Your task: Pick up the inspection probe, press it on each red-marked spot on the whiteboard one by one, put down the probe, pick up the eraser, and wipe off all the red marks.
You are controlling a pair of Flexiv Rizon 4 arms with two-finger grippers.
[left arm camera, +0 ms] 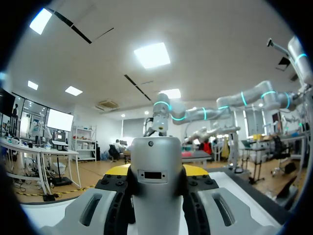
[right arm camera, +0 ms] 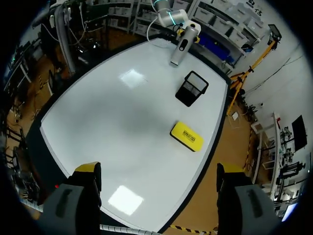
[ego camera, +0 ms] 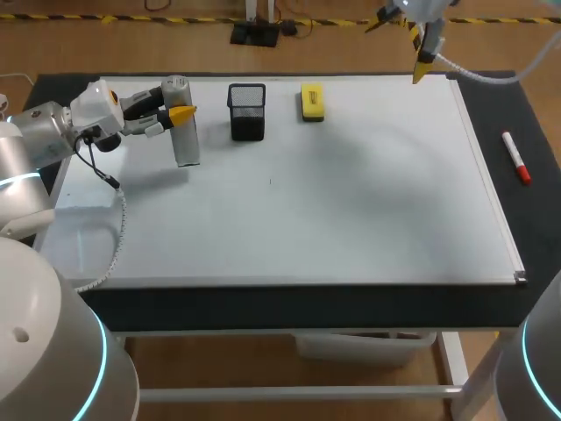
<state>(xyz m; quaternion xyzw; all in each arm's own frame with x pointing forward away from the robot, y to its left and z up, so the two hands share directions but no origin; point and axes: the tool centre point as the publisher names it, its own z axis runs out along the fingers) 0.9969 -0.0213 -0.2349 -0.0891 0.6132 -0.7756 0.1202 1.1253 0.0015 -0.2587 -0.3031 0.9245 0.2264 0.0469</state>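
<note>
The left gripper is clenched on the upper part of the inspection probe, seemingly a stiff, smooth, light cylinder; the right gripper is released.

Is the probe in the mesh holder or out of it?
Out: the left gripper is shut on the probe, apart from the black mesh holder.
</note>
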